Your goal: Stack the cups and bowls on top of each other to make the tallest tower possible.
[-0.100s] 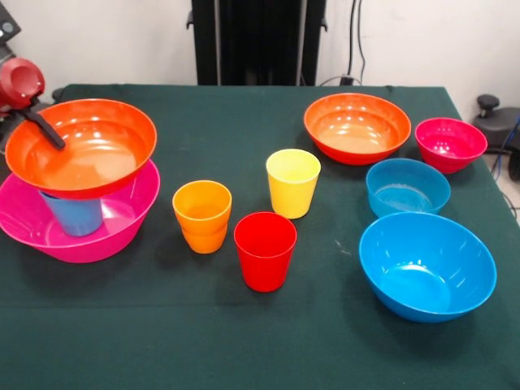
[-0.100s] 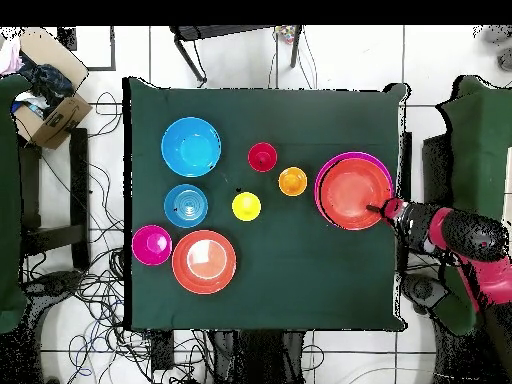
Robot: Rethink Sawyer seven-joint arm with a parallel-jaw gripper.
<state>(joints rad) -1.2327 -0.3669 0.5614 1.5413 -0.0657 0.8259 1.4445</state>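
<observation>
At the table's left in the front view a large pink bowl [image 1: 122, 231] holds an upright light blue cup [image 1: 75, 215]. An orange-red bowl [image 1: 89, 150] is held above that cup. My gripper [image 1: 49, 134] reaches over this bowl's rim into its inside, and holds it by the rim. From overhead the gripper [image 2: 381, 209] is at the held bowl's right rim. Loose on the cloth stand an orange cup [image 1: 202, 215], a red cup [image 1: 265, 250] and a yellow cup [image 1: 292, 182]. To the right lie another orange-red bowl [image 1: 357, 126], a small magenta bowl [image 1: 450, 144], a small blue bowl [image 1: 407, 186] and a large blue bowl [image 1: 427, 266].
The dark green table cloth [image 1: 244, 341] ends close beside the pink bowl on its left. A cardboard box [image 2: 45, 112] and cables [image 2: 90, 320] lie on the floor beyond the table.
</observation>
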